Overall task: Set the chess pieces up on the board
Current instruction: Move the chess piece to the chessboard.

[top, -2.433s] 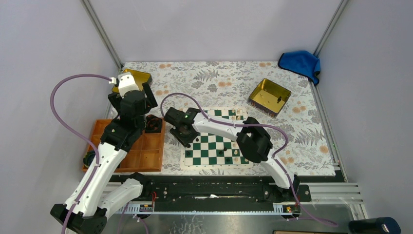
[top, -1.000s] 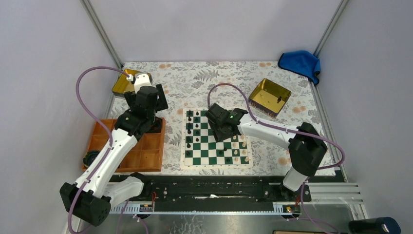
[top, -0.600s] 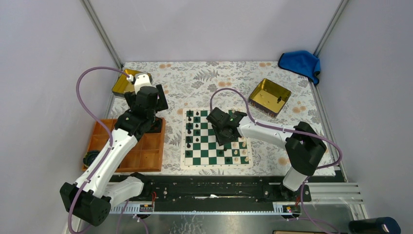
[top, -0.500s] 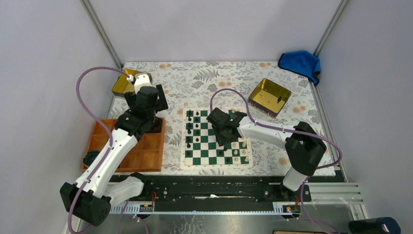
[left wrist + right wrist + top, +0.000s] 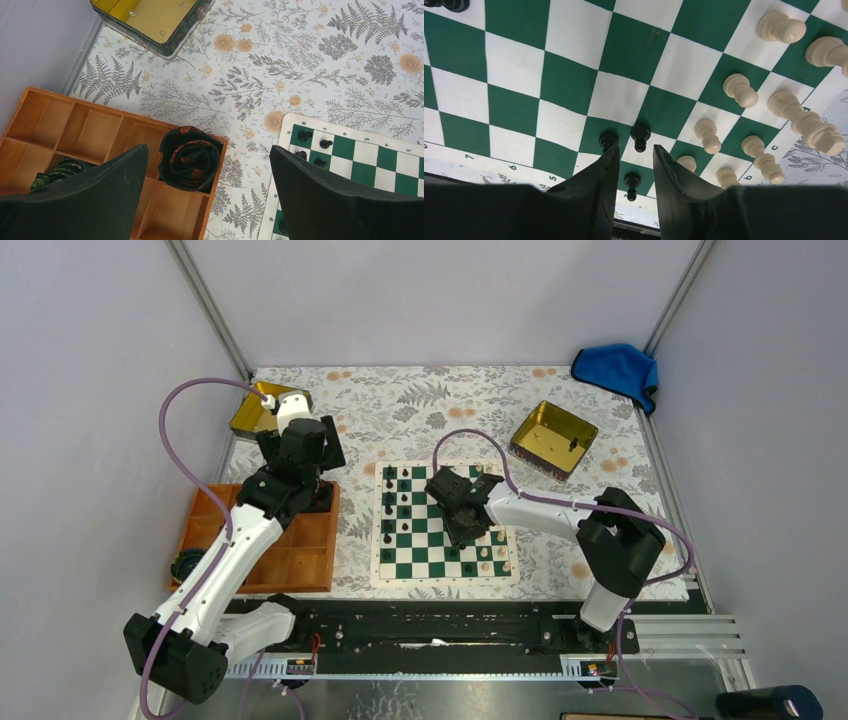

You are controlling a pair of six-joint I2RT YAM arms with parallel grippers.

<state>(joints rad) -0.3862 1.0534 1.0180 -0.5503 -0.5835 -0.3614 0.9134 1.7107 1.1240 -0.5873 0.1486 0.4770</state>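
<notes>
Your R gripper (image 5: 635, 152) is hovering over the R half of the board (image 5: 424, 540) w/ jaws standing part-way apart: a clear gap is showing btwn the fingers, and nothing is being clamped that you can see. One black piece (image 5: 640, 136) is standing just past the fingertips. A second black piece (image 5: 608, 140) is sitting right beside one fingertip (touching or not, can't tell). A third black piece (image 5: 631, 183) is showing in the gap btwn the fingers, standing in the board's edge row. A cluster of cream pieces (image 5: 740, 91) is standing off to one side of that gripper. In the top view, most of the other black pieces (image 5: 396, 502) are lining the board's two L columns. The board itself is lying flat on the flowered cloth (image 5: 450, 405), mid-table, btwn the orange tray (image 5: 300, 565) on the L and a gold tin (image 5: 553, 438) toward the far R. Your L gripper (image 5: 208, 149) is hanging over the tray's far R corner, jaws spread wide and empty. Under it a rolled dark cloth (image 5: 190, 159) is sitting in one tray compartment. A second gold tin (image 5: 150, 20) is lying beyond the tray, and a blue rag (image 5: 615, 368) is sitting in the far R corner.
</notes>
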